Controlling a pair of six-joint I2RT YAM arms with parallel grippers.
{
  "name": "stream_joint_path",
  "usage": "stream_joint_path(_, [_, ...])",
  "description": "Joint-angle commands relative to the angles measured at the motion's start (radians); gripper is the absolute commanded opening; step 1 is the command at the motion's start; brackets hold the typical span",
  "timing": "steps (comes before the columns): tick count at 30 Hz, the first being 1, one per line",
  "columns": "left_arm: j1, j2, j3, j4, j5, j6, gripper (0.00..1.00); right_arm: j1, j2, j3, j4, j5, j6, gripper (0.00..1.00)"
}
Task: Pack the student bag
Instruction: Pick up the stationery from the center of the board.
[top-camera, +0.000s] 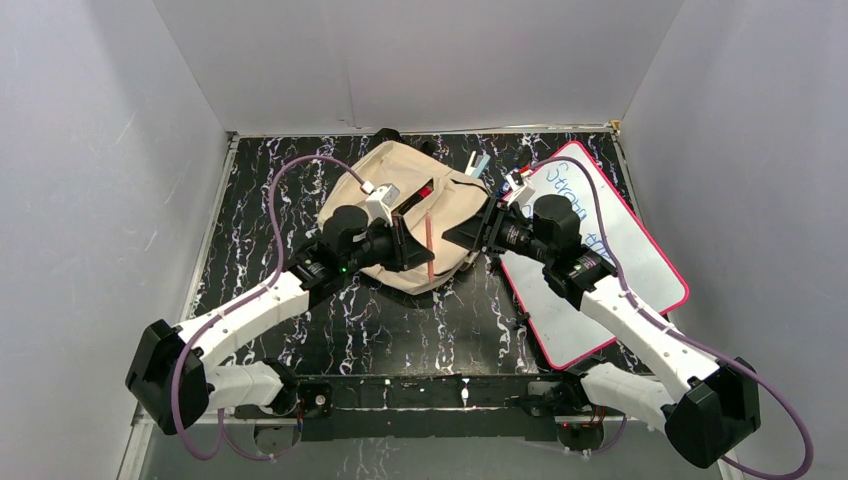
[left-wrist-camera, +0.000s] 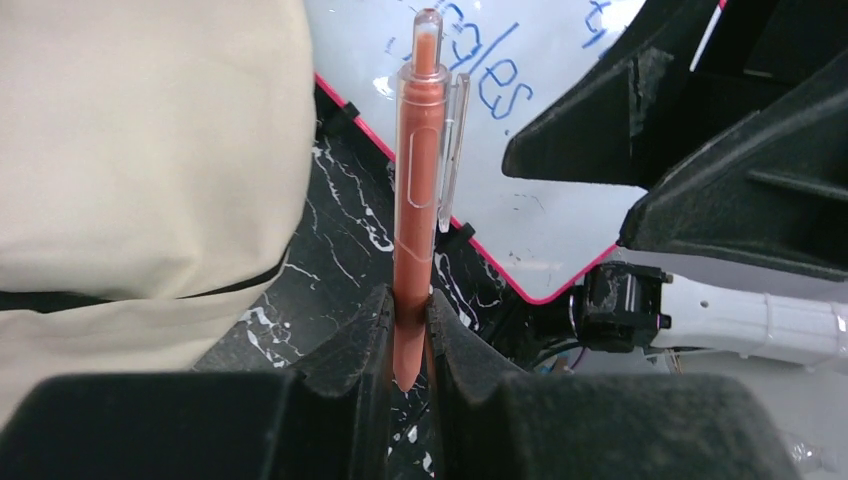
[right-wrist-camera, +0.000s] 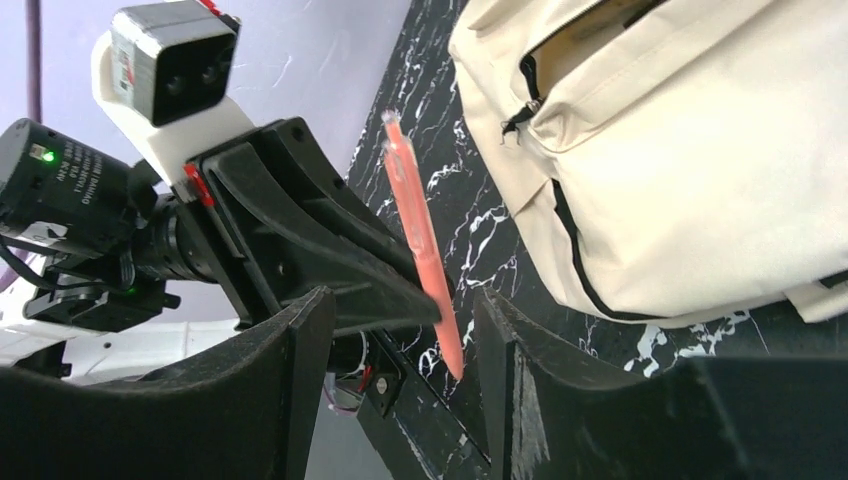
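Observation:
The beige student bag (top-camera: 400, 205) lies at the back middle of the table, its black zipper partly open; it also shows in the left wrist view (left-wrist-camera: 140, 150) and the right wrist view (right-wrist-camera: 680, 150). My left gripper (top-camera: 418, 245) is shut on an orange-red pen (top-camera: 429, 243), held upright over the bag's near right part. In the left wrist view the gripper (left-wrist-camera: 408, 335) pinches the pen (left-wrist-camera: 418, 200) near its tip. My right gripper (top-camera: 470, 235) is open and empty just right of the pen; in its wrist view (right-wrist-camera: 400, 340) the pen (right-wrist-camera: 425, 240) hangs in front of the jaws.
A pink-framed whiteboard (top-camera: 610, 260) with blue writing lies right of the bag under the right arm. Markers and small items (top-camera: 500, 175) lie between the bag and the board at the back. Grey walls close in the table on three sides.

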Motion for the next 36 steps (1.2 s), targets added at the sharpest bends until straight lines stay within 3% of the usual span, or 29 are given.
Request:
stream_joint_path(1, [-0.025,-0.002,0.017,0.092,0.065,0.024,0.0,0.002,0.002,-0.008,0.132,-0.039,-0.022,0.59])
stream_joint_path(6, [-0.031,0.006,0.014,0.113,0.08,0.02,0.0,0.004,0.029,-0.011,0.124,-0.053,-0.03,0.49])
stream_joint_path(20, [-0.045,0.057,0.025,0.14,0.142,0.013,0.0,0.011,0.091,-0.013,0.134,-0.072,-0.027,0.47])
stream_joint_path(25, [-0.049,0.061,0.023,0.142,0.13,0.01,0.0,0.012,0.096,-0.017,0.13,-0.078,-0.028,0.39])
stream_joint_path(31, [-0.048,0.064,0.03,0.134,0.112,0.005,0.0,0.014,0.107,-0.022,0.114,-0.084,-0.032,0.36])
stream_joint_path(36, [-0.049,0.067,0.046,0.108,0.102,0.014,0.04,0.014,0.121,-0.015,0.106,-0.085,-0.025,0.26])
